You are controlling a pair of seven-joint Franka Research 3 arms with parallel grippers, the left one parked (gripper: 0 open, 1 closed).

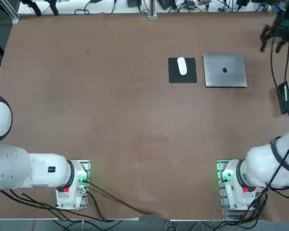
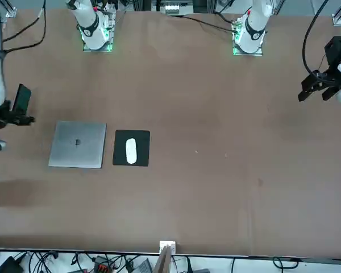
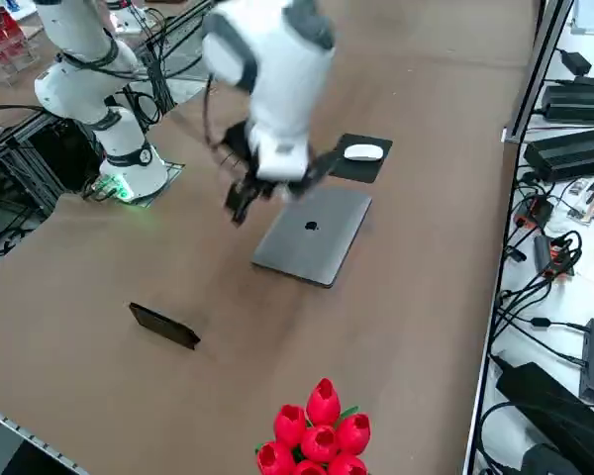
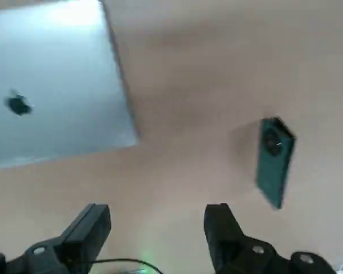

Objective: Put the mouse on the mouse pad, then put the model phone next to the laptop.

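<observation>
1 of 2 done: mouse [image 1: 182, 66] on pad [image 1: 174, 77], far side, left of laptop [image 1: 225, 70]. Left to do: phone [image 1: 284, 97], standing on edge to right. Right gripper [image 4: 158, 220] spread wide, holding 0 items.

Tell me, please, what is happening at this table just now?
The robot's right arm is at work, its pincer open and empty above the table, between the laptop and the phone. The white mouse already lies on the black mouse pad, to the left of the laptop. The phone stands on the other side, apart from the laptop, so it has yet to be put beside it.
</observation>
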